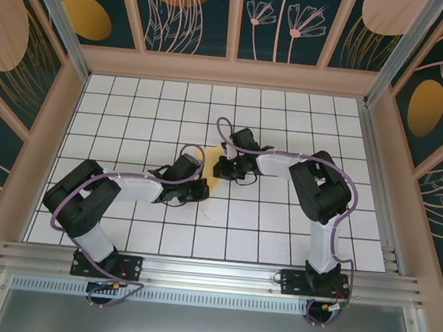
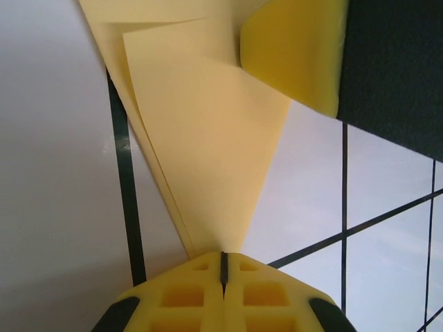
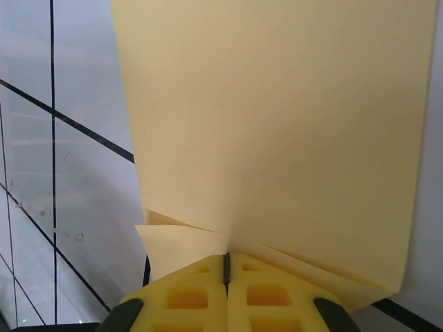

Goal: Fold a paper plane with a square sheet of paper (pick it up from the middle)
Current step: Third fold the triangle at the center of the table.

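The square sheet of paper (image 1: pixel 212 184) is a creased pale-yellow wedge lying on the white grid table between my two grippers. In the left wrist view the paper (image 2: pixel 208 145) narrows to a point that runs under my left gripper (image 2: pixel 223 254), whose jaws are shut with the tips against it. The right gripper's yellow finger (image 2: pixel 294 48) rests on the wedge's wide end. In the right wrist view the paper (image 3: pixel 277 124) spreads out from my right gripper (image 3: pixel 225 257), also shut, with folded layers meeting at its tips. From above, the left gripper (image 1: pixel 197 189) and right gripper (image 1: pixel 224 168) face each other. The right one appears to pinch the paper; I cannot tell whether the left one does.
The white tiled table (image 1: pixel 290 118) has black grid lines and is boxed in by a wooden frame (image 1: pixel 230 71) with patterned walls. Both arm bases stand at the near edge on a metal rail (image 1: pixel 210 272).
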Controlling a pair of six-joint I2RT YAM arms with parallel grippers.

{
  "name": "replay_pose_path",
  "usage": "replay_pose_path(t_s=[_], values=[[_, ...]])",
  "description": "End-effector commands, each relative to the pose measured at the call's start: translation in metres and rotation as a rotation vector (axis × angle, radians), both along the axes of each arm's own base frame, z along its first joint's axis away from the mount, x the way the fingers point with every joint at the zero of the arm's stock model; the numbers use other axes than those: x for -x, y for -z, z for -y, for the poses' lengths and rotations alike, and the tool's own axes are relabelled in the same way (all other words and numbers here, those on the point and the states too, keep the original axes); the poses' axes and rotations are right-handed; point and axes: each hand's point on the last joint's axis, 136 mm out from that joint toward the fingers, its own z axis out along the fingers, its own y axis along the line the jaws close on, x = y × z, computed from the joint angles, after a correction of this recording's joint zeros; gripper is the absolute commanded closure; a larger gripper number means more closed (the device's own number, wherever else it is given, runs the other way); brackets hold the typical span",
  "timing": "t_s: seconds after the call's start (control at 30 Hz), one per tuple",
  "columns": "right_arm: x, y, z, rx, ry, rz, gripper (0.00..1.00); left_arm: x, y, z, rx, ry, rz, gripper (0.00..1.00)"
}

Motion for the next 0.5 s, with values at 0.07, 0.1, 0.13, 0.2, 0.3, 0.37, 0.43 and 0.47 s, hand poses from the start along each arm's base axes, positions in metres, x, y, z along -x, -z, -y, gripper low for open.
replay_pose_path(t_s=[0.07,0.1,0.13,0.2,0.3,0.37,0.43,0.47], values=[[-0.004,0.026,0.015,0.102,0.063,-0.041,0.96,0.044,0.032,-0.019,-0.15,0.072,-0.127,0.95],[-0.003,0.028,0.016,0.107,0.066,-0.043,0.96,0.045,0.033,-0.02,-0.158,0.074,-0.129,0.95],[-0.003,0.028,0.017,0.108,0.069,-0.045,0.96,0.047,0.034,-0.021,-0.165,0.077,-0.133,0.95],[-0.002,0.028,0.017,0.107,0.074,-0.048,0.96,0.048,0.034,-0.024,-0.179,0.072,-0.134,0.95],[-0.002,0.028,0.019,0.111,0.086,-0.052,0.96,0.049,0.031,-0.026,-0.184,0.069,-0.13,0.95],[-0.002,0.027,0.02,0.115,0.096,-0.053,0.96,0.05,0.028,-0.025,-0.175,0.069,-0.124,0.95],[-0.002,0.028,0.023,0.122,0.109,-0.059,0.96,0.051,0.023,-0.022,-0.161,0.08,-0.113,0.95],[-0.001,0.028,0.023,0.123,0.111,-0.062,0.96,0.051,0.021,-0.021,-0.157,0.084,-0.109,0.94]])
